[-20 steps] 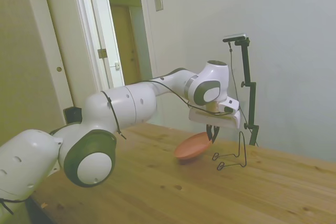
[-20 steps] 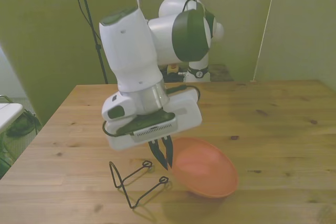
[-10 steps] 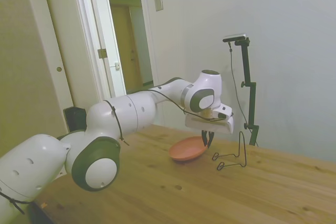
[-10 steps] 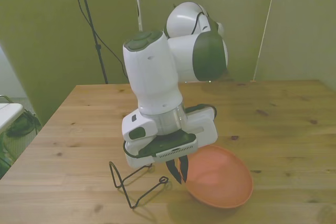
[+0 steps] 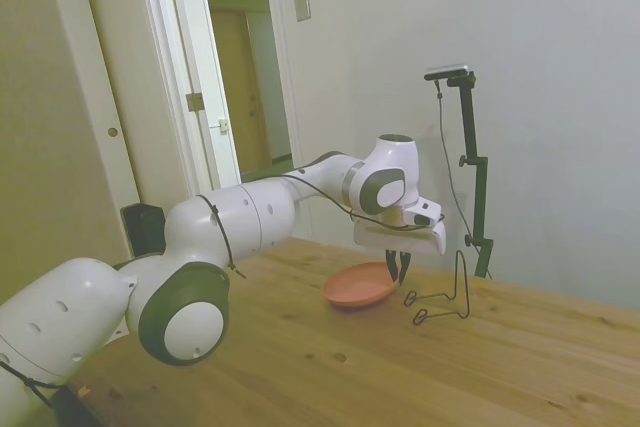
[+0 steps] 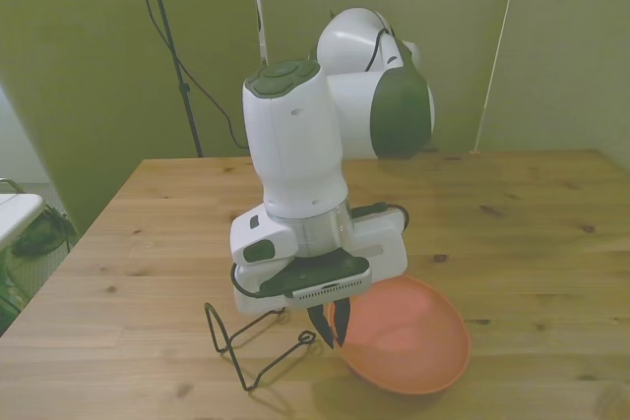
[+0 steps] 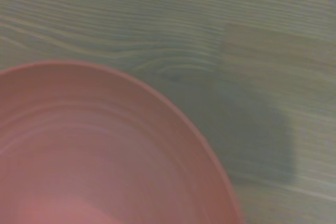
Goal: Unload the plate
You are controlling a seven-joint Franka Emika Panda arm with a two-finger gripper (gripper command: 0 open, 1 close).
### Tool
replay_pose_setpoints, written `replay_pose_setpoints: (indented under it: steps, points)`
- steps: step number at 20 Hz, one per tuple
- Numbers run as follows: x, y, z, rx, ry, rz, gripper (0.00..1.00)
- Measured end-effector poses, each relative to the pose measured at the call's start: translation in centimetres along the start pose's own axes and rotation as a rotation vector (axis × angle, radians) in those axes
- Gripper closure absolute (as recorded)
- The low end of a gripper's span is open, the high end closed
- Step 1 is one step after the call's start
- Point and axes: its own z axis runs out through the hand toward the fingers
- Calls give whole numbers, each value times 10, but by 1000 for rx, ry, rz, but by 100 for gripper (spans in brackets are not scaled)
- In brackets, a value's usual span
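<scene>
My gripper [image 6: 332, 325] hangs low over the wooden table [image 6: 532, 213], just below the middle of the front view; my two dark fingers [image 6: 342, 323] point downward and sit close together at the near-left rim of the plate [image 6: 409, 336], and they look pinched on that rim, though the contact itself is small and dim; in the side view my gripper [image 5: 397, 268] shows right of the frame's centre, its tips at the right-hand edge of the plate [image 5: 358, 287]. The plate is salmon-pink, round and shallow; it sits open side up in the lower middle of the front view, a little right of my fingers, and its underside appears to rest on the table, though I cannot tell whether the edge I hold is lifted slightly; the wrist view fills its lower left with the plate [image 7: 89, 156], smooth and plain inside, with wood grain and a soft shadow beyond the rim. The thin black wire stand [image 6: 254, 346] stands on the table in the lower left of the front view, just beside my fingers and apart from the plate; in the side view the wire stand [image 5: 445, 297] rises just right of my gripper, nothing resting in it.
</scene>
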Motion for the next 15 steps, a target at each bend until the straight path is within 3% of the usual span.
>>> replay_pose_setpoints:
  steps: [5, 11, 15]
  points:
    - [2, 3, -15, 3, 21, 3, 0]
    - [-10, 2, -101, 42, 37, -7, 0]
    - [-28, -6, -140, 49, 11, -27, 0]
